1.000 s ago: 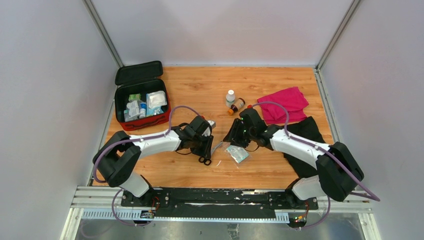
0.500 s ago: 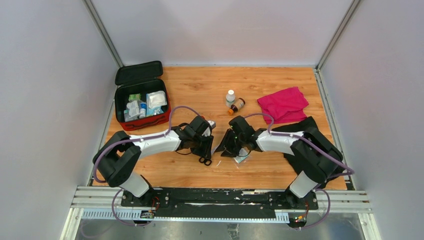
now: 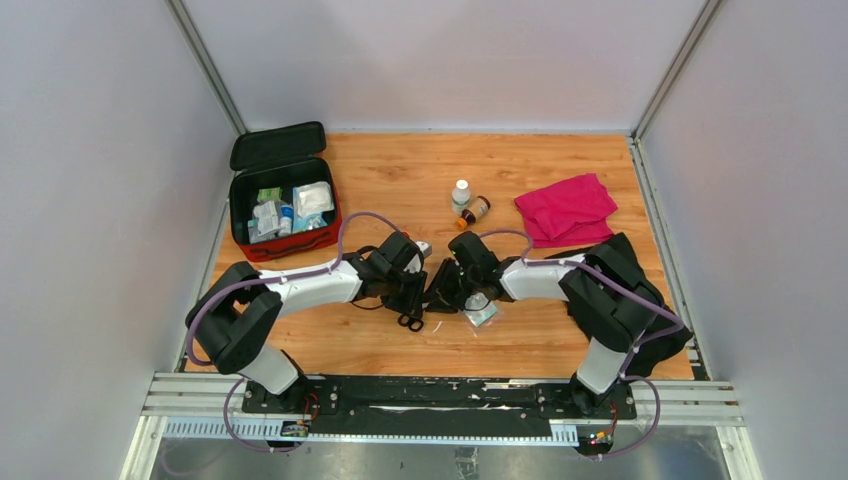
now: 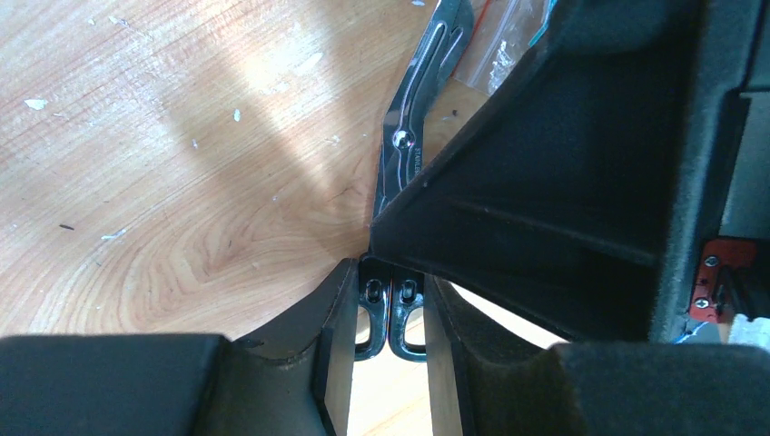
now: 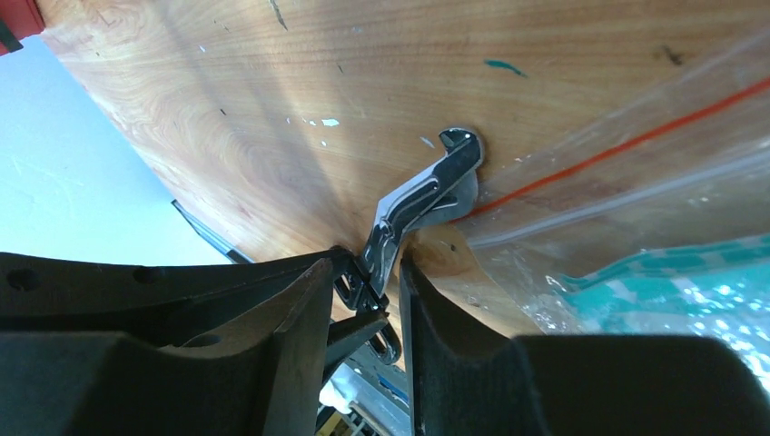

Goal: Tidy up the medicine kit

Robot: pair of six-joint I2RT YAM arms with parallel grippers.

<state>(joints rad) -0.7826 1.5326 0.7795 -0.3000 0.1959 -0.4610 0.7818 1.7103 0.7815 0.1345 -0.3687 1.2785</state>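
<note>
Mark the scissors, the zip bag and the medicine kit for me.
scissors [image 5: 427,191]: right wrist view, on the bent metal blades.
zip bag [image 5: 654,204]: right wrist view, on clear plastic below the red strip.
medicine kit [image 3: 285,246]: top external view, on its red front wall.

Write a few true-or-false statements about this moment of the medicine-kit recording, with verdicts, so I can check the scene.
1. The medicine kit lies open with items inside. True.
2. The scissors are already packed in the kit. False: they are out at the table's middle, their black handles between the fingers of the left pincer.
3. The white bottle stands upright next to a brown bottle lying on its side. True.
4. The magenta cloth is tucked into the kit. False: it lies on the table at the far right.
5. The fingers of the right pincer stand on either side of the scissors' metal part. True.
</note>
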